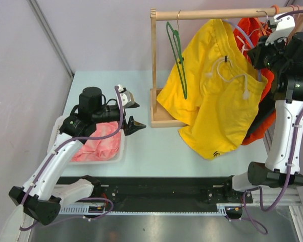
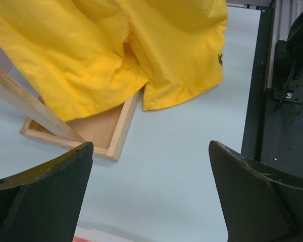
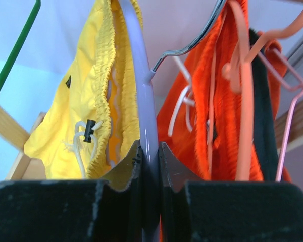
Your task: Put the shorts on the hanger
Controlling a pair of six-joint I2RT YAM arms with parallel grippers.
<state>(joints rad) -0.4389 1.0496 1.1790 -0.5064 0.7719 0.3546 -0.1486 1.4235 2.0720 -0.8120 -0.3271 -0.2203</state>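
At the far right corner of the desk (image 1: 156, 151), right jaws clamped on the hanger (image 3: 147, 106), the shorts (image 1: 217, 101) draped on it, left jaws spread wide

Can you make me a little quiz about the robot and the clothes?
1. True or false: the right hand is shut on the lilac hanger.
2. The bare hanger on the wooden rail is: A blue, B green, C white.
3. Fill in: the left hand is ____ and holds nothing.
Key: 1 true; 2 B; 3 open.
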